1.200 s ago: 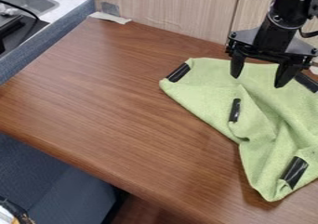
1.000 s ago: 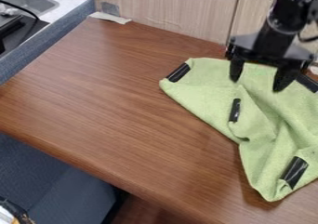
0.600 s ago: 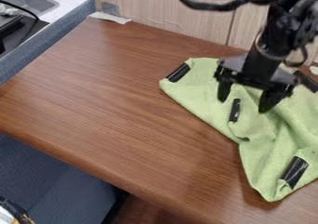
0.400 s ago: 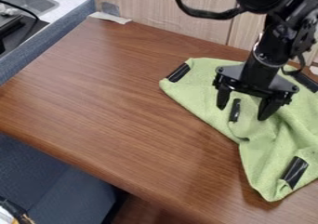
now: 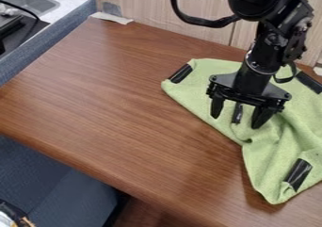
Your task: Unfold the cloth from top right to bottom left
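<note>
Hand (image 5: 236,120) shifted down-left across cloth (image 5: 261,162), from its far edge to above its middle black strip (image 5: 237,113). Fingers spread open, one either side of strip in view. Can't tell if tips touch cloth. Strip's upper end hidden behind hand; cloth's right side cut off by view edge. Cloth rests on bench (image 5: 113,89), folds same as before.

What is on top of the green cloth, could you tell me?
Black tape strips are on the cloth; the gripper hangs over it, hiding whatever is directly behind.
</note>
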`<state>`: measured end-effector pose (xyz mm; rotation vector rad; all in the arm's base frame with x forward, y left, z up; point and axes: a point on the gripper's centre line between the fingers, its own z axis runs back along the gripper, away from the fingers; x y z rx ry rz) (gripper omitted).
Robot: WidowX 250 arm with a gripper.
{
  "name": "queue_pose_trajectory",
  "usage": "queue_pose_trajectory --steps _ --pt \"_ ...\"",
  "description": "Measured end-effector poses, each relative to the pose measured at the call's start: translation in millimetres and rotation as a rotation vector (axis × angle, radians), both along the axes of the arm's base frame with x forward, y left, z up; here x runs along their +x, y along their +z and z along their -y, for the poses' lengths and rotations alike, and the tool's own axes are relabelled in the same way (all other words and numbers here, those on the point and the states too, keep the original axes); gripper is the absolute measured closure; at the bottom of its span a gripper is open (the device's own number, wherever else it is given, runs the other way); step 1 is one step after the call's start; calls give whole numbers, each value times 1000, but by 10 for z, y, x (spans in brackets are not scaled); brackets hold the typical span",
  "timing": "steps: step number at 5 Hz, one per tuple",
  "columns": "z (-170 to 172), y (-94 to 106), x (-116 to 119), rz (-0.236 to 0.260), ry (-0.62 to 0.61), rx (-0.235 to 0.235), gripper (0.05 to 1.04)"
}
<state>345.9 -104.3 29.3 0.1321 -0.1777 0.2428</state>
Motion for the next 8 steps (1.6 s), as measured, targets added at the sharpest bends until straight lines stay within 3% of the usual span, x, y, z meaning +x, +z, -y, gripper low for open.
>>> queue_pose_trajectory --steps 4,5,7,8 --pt "-28 -136 -25 -55 12 -12 97" --pt "-17 -136 -10 -52 13 -10 190" --pt "-11 -138 -10 -46 17 -1 771" --pt "-13 -129 -5 -44 15 1 951"
